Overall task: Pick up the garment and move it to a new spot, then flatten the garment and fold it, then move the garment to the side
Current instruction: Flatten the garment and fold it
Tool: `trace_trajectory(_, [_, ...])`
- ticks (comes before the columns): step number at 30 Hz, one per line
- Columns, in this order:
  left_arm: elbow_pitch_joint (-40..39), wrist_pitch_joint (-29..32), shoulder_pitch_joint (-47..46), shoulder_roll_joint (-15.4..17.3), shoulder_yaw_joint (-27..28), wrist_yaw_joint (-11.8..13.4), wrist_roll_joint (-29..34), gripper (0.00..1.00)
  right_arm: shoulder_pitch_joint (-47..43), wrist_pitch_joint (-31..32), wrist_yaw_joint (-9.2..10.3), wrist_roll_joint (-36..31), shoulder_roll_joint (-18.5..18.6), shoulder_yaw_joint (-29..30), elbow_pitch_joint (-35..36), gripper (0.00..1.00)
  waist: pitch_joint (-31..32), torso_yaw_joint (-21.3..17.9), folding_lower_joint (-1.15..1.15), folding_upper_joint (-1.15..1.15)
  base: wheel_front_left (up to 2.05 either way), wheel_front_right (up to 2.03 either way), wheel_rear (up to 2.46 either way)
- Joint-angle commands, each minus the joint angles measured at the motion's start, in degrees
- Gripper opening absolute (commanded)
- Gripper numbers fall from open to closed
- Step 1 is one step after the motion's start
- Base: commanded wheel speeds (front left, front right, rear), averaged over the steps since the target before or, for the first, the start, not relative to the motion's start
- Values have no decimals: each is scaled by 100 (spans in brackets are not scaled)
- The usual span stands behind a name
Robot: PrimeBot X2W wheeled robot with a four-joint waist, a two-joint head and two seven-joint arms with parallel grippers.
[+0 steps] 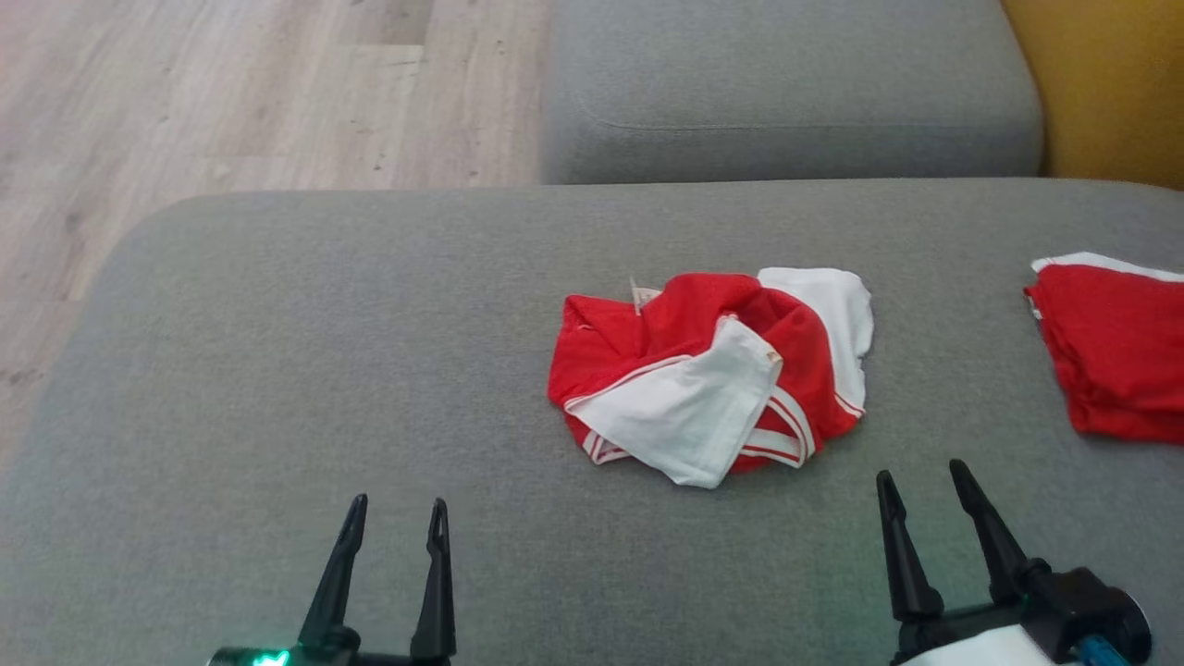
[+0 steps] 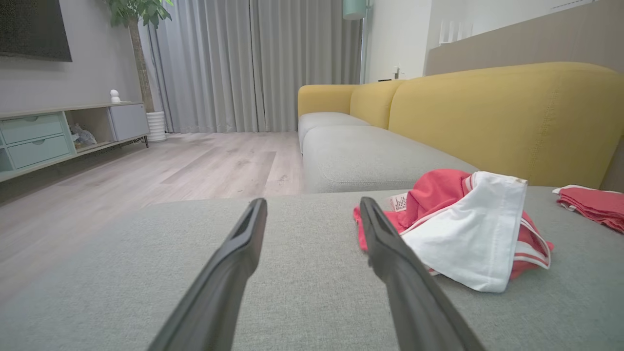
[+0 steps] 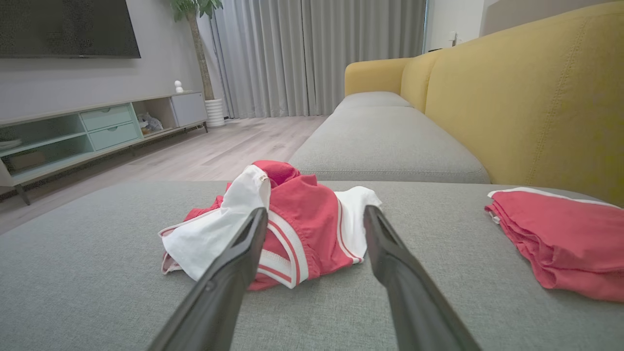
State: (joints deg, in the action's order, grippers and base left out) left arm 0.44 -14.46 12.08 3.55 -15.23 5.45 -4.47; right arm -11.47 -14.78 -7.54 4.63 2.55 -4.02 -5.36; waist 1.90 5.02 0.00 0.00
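Note:
A crumpled red and white garment (image 1: 712,370) lies in a heap near the middle of the grey sofa cushion (image 1: 324,351). In the left wrist view the garment (image 2: 463,224) sits to the right of my fingers. In the right wrist view the garment (image 3: 292,229) lies just beyond and between my fingertips. My left gripper (image 1: 396,511) hovers open near the cushion's front edge, well left of the heap. My right gripper (image 1: 923,481) stands open just in front and to the right of the heap, not touching it. Both grippers are empty.
A folded red garment with a white edge (image 1: 1115,347) lies at the cushion's right side. A second grey seat cushion (image 1: 786,83) lies beyond, with the yellow sofa back (image 3: 536,97) on the right. Wooden floor (image 1: 185,102) lies to the left.

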Motion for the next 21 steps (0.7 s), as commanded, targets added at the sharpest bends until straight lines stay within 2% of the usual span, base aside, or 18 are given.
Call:
trace_trajectory(1, [-129, -53, -191, -67, 115, -38, 37, 100, 182, -22, 5, 35, 33, -163, 188, 100, -35, -91, 0, 0, 0, 0, 0])
trace_trajectory(9, [163, -53, -491, -67, -242, -357, 157, 100, 288, -22, 5, 70, 33, -272, 314, 100, -315, -698, 0, 0, 0, 0, 0])
trace_trajectory(14, [599, -53, -1069, -67, -547, -487, 211, 100, 556, -22, 5, 60, 33, -386, 425, 100, -829, -1282, 0, 0, 0, 0, 0])
trace_trajectory(16, [708, -53, -1212, -67, -625, -521, 219, 100, 602, -22, 5, 76, 33, -382, 438, 100, -913, -1384, 0, 0, 0, 0, 0])
trace_trajectory(21, [1272, -53, -1904, -67, -1095, -803, 347, 100, 774, -22, 5, 138, 33, -394, 467, 100, -1374, -1944, 0, 0, 0, 0, 0])
